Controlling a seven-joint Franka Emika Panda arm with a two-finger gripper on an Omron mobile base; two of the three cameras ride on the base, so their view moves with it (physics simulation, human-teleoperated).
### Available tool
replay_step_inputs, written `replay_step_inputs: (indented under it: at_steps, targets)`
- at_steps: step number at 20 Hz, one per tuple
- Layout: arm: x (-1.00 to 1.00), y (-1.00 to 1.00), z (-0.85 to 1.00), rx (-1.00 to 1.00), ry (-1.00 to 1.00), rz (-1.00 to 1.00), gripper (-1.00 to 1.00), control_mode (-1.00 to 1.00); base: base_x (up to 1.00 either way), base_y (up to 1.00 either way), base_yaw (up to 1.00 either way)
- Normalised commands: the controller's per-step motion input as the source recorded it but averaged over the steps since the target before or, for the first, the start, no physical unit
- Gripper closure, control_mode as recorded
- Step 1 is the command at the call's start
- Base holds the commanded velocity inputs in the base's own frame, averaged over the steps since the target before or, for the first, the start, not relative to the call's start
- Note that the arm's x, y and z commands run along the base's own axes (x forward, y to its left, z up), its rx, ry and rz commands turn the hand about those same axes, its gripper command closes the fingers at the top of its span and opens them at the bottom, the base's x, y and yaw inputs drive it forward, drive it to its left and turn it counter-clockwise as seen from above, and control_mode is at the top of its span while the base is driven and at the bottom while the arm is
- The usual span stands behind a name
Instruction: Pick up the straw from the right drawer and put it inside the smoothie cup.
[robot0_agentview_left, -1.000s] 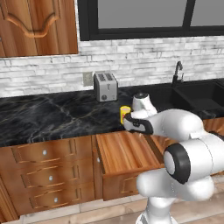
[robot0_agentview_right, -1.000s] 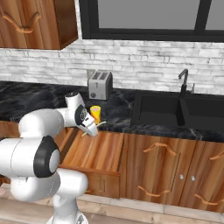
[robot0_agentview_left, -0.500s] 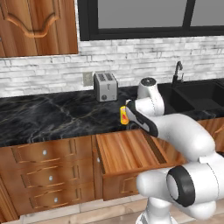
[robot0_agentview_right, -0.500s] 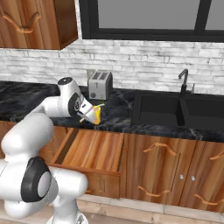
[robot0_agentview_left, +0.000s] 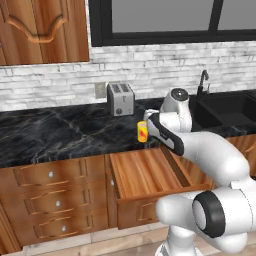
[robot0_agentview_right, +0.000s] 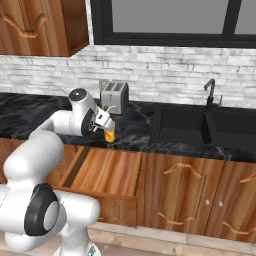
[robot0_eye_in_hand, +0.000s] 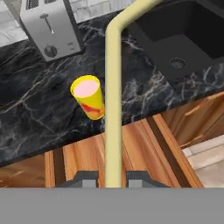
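Straw (robot0_eye_in_hand: 113, 109): one only, pale yellow, clamped between the two dark fingertips (robot0_eye_in_hand: 85, 178) at the bottom of the hand view. It runs straight away from the gripper (robot0_eye_in_hand: 111, 179) along the hand's line of sight, then bends off near its far end. So the jaws are narrow, closed on the straw; nothing else in them.

Key relation: the smoothie cup (robot0_eye_in_hand: 89, 97) sits just to the left of the straw's shaft in the hand view, upright, pink-filled mouth showing, red mark on its side. The straw's long axis passes beside the cup, not over its mouth. Its far tip reaches well beyond the cup toward the sink (robot0_eye_in_hand: 183, 43). Judgement: the tip needs pulling back and shifting sideways over the mouth, w/ the straw tilted more toward vertical, before lowering. Risk is clipping the rim and tipping the cup.

In the right base view the gripper (robot0_agentview_right: 103, 120) hangs right at the cup (robot0_agentview_right: 110, 133), above the counter edge; whether they touch I can't tell. In the left base view the cup (robot0_agentview_left: 143, 131) is in full view just left of the gripper.

Counts: 1 straw, 1 cup, 1 toaster (robot0_agentview_left: 121, 98) behind the cup on the black marbled counter (robot0_agentview_left: 60, 132), 1 right drawer (robot0_agentview_left: 150, 172) pulled open below w/ bare plank floor, 1 arm.
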Motion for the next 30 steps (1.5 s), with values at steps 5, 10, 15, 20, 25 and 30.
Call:
replay_step_inputs:
  at_steps: [5,10,15,20,25,30]
  targets:
    - [0.47,-0.11,0.00,0.00,-0.22,0.31,1.00,-1.00,0.00,0.00,0.00]
    - [0.30,-0.15,0.01,0.00,-0.31,0.36,1.00,-1.00,0.00,0.00,0.00]
    - [0.04,-0.14,0.02,0.00,-0.36,0.37,1.00,-1.00,0.00,0.00,0.00]
    - [0.00,-0.03,0.11,0.00,-0.34,0.31,1.00,-1.00,0.00,0.00,0.00]
    - [0.08,0.00,0.56,0.00,-0.15,0.21,1.00,-1.00,0.00,0.00,0.00]
    - [0.25,0.00,0.58,0.00,0.00,0.06,1.00,-1.00,0.00,0.00,0.00]
